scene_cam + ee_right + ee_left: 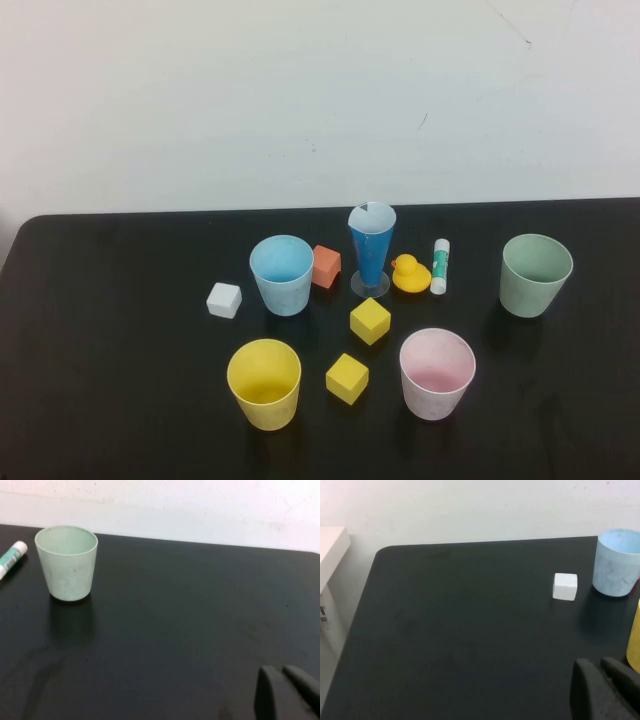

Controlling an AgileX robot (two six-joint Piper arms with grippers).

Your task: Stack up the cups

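Note:
The yellow cup (264, 383) stands upright at the front left of the black table (120, 380). The light blue cup (281, 274) stands upright behind it, apart from it. Neither arm shows in the high view. In the left wrist view my left gripper (600, 667) is shut and empty, well above the table, with the yellow cup's edge (635, 640) just beside it and the light blue cup (616, 562) farther off. In the right wrist view my right gripper (280, 672) is shut and empty over bare table, far from both cups.
A white cube (224, 300) lies left of the blue cup. A dark blue cone glass (371, 250), orange block (325, 266), rubber duck (409, 274), glue stick (440, 266) and two yellow cubes (370, 321) sit mid-table. A pink cup (436, 372) and a green cup (535, 274) stand to the right.

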